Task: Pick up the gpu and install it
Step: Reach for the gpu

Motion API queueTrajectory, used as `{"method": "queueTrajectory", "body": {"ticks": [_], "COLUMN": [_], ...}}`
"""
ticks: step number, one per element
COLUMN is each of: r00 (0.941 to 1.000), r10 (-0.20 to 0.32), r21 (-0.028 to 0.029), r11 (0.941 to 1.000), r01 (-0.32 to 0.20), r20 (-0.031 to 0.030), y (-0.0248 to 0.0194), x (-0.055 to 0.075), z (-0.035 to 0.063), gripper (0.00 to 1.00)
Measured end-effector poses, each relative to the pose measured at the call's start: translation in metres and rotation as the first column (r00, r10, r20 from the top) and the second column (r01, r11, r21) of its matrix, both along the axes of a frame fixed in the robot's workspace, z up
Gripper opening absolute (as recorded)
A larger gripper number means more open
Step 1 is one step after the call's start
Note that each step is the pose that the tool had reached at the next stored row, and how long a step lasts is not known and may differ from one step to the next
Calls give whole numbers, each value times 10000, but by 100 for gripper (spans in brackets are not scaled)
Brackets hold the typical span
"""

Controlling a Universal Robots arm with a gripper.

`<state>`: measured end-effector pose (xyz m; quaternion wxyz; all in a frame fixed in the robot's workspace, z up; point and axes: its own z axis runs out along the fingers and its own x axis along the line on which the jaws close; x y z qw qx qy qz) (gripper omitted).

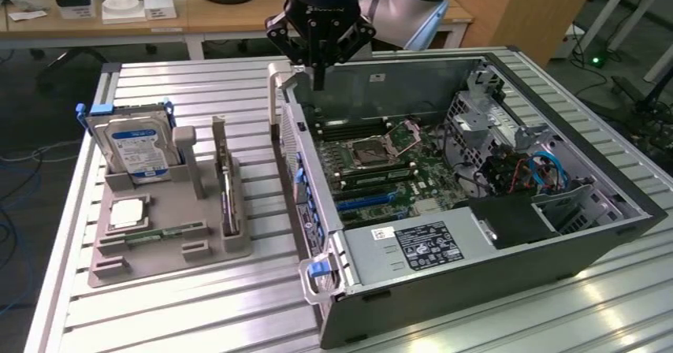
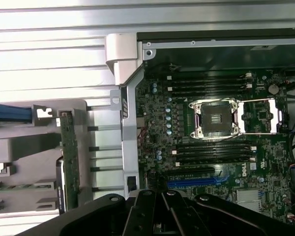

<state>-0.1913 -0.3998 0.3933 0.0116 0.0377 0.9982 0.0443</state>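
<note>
I am watching the black gripper (image 1: 315,83) hanging over the far corner of the open dark grey tower computer case (image 1: 505,282), just above the case wall on the exterior view's left. Its jaws are looking pressed together and are pinching nothing. The gpu (image 1: 225,195), a thin flat card with a green circuit board face, is standing on edge in a slot of the grey moulded holder (image 1: 158,250). That holder is sitting on the slatted aluminium tabletop (image 1: 189,313), just beside the case, and the card is well apart from the gripper. A silver hard drive with a blue-white label (image 1: 135,144) is standing upright in the same holder, to the exterior view's left of the card. Inside the case, the green motherboard (image 2: 155,142) is lying exposed, with a long blue slot (image 2: 194,182) on it.
</note>
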Motion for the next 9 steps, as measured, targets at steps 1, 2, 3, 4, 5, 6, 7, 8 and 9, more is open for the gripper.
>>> {"method": "queueTrajectory", "body": {"ticks": [1,2,3,4,5,6,7,8,9], "r00": [10000,10000,10000,10000,10000,10000,10000,10000,10000], "r10": [0,1,1,0,0,0,0,0,0], "r21": [0,-1,0,0,0,0,0,1,1], "r11": [10000,10000,10000,10000,10000,10000,10000,10000,10000], "r01": [0,-1,-1,0,0,0,0,0,0], "r20": [0,0,1,0,0,0,0,1,0], "y": [0,-1,-1,-1,-1,-1,-1,-1,-1], "x": [-9,-18,-27,-36,-45,-54,-63,-73,-82], "z": [0,0,0,0,0,0,0,0,0], "gripper": [10,10,10,10,10,10,10,10,10]}}
